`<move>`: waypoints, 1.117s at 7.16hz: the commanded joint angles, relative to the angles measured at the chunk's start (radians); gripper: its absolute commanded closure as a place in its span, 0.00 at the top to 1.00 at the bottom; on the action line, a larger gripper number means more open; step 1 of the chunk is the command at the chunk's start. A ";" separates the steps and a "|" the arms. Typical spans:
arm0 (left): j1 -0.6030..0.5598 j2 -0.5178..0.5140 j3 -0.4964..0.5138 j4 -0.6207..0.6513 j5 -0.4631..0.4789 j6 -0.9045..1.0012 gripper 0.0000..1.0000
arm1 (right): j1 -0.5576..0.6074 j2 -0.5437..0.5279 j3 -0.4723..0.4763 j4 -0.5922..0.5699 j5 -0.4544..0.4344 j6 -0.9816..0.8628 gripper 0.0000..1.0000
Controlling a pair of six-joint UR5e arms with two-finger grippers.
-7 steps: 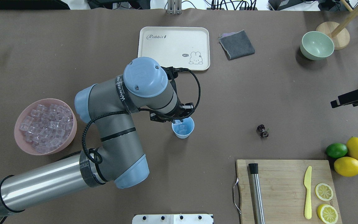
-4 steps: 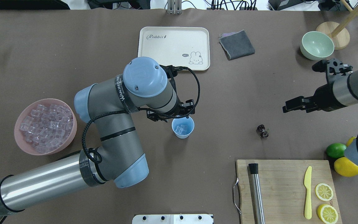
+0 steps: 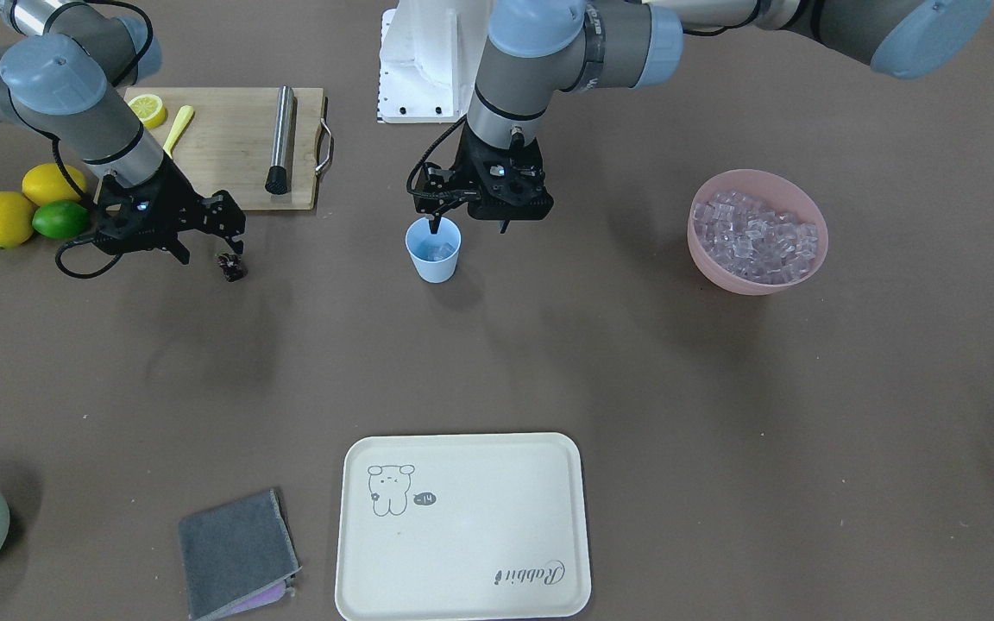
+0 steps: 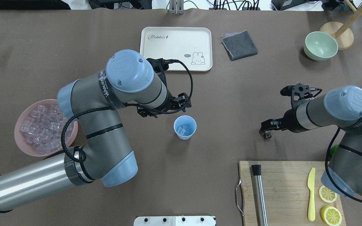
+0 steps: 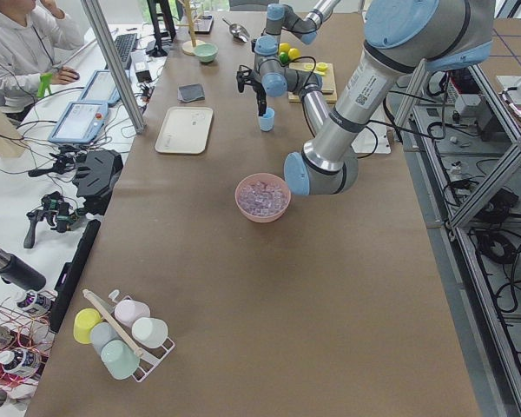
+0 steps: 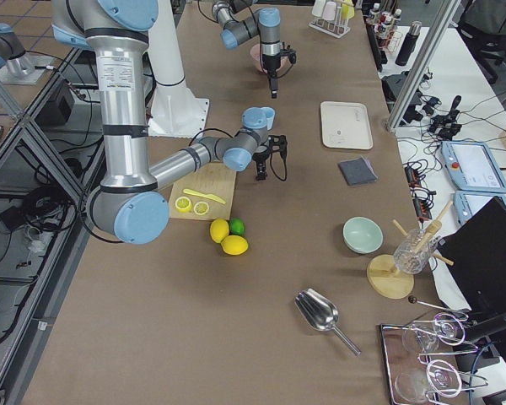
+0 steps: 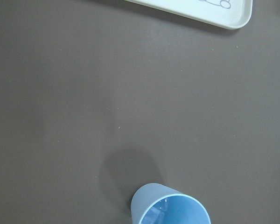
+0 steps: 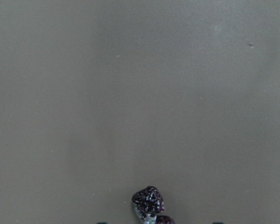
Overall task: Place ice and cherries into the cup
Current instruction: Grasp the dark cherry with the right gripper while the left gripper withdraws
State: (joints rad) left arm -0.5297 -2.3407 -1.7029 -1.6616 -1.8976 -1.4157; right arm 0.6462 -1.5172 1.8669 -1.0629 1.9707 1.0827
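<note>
A light-blue cup (image 4: pixel 185 127) stands upright at the centre of the brown tabletop (image 4: pixel 231 94), with a few cubes of ice (image 4: pixel 183 129) in its bottom. The left gripper (image 3: pixel 469 226), jaws spread wide and holding nothing, hangs just beside the cup's rim, on the side toward the cream tray (image 4: pixel 174 47) in the overhead frame. More ice fills a pink bowl (image 3: pixel 751 283) at the left edge of that frame, its near side partly hidden by the left arm (image 4: pixel 105 131). Right of centre, the cherries (image 4: pixel 267 135), a small dark cluster, lie on the bare tabletop, outside the cup and well apart from it. The right gripper (image 3: pixel 206 248) hovers low over them with its jaws apart. Its wrist camera shows the fruit at the bottom edge of the frame, between the jaws and not gripped.
</note>
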 commanded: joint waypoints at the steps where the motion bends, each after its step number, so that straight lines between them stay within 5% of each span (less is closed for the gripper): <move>1: 0.000 0.006 -0.006 0.000 0.002 -0.005 0.96 | -0.005 0.003 -0.006 0.000 0.005 0.000 0.00; 5: -0.007 0.033 -0.053 0.006 0.000 -0.002 0.95 | 0.016 0.012 0.015 -0.002 0.037 0.002 0.00; 6: -0.027 0.144 -0.180 0.032 -0.004 0.032 0.95 | 0.019 0.028 0.090 -0.078 0.051 0.003 0.00; 8: -0.053 0.268 -0.294 0.045 -0.006 0.147 0.95 | -0.005 0.289 0.138 -0.369 0.039 0.142 0.00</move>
State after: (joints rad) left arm -0.5689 -2.1450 -1.9304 -1.6239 -1.9026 -1.3225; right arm 0.6576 -1.3752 1.9801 -1.2790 2.0151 1.1378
